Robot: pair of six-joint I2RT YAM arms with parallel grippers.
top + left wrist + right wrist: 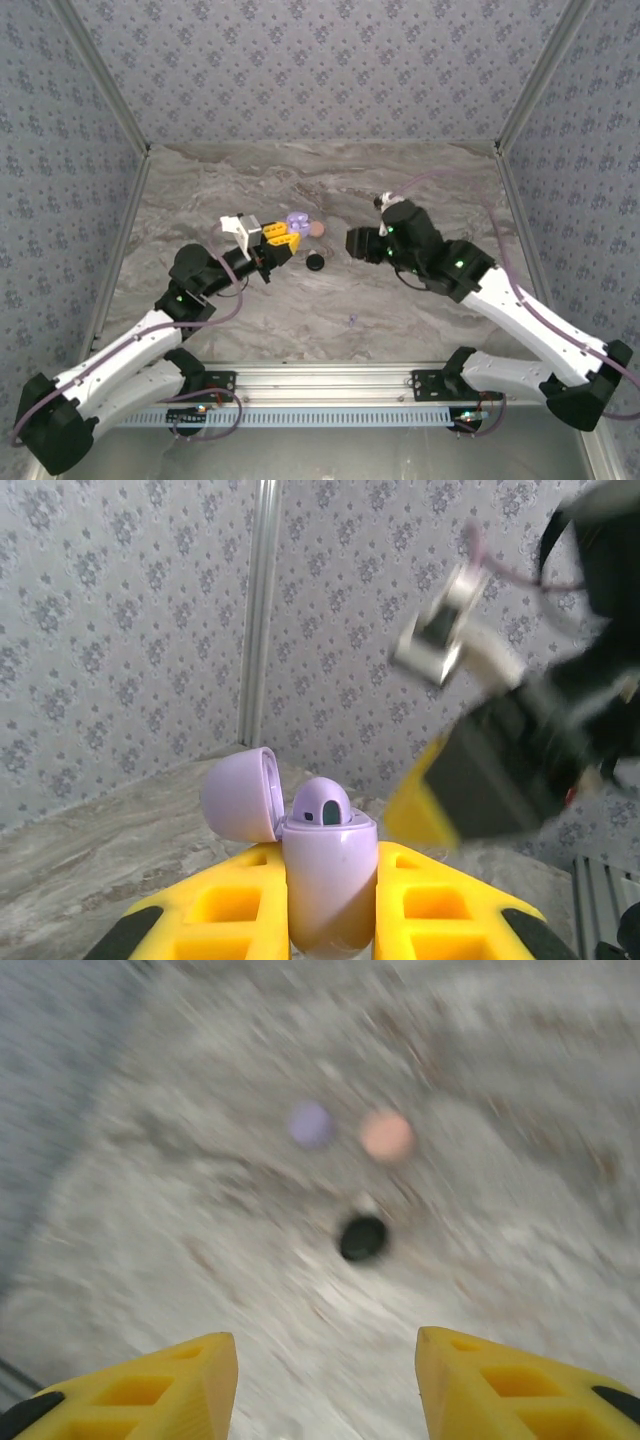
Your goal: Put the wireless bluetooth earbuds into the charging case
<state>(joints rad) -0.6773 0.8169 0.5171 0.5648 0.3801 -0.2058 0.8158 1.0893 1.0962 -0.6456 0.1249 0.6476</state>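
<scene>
Here the left gripper (330,900) clamps the open lilac case (330,865) upright near the table's (200,180) middle, probably steadying it for loading. The right gripper's (325,1360) jaws stand apart, empty; one tiny earbud (352,321) lies toward the near edge.

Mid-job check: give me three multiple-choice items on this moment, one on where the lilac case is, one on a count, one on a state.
1. Where is the lilac case?
A) between the left gripper's fingers
B) on the base rail
C) against the back wall

2. How many round cases show from above?
A) one
B) three
C) five

3. The lilac case's lid is:
A) shut
B) open
C) lying loose on the table

Answers:
1 A: the yellow fingers clamp it on both sides.
2 B: lilac, plus the pink case and the black case.
3 B: the lid is tipped back beside the body.
</scene>
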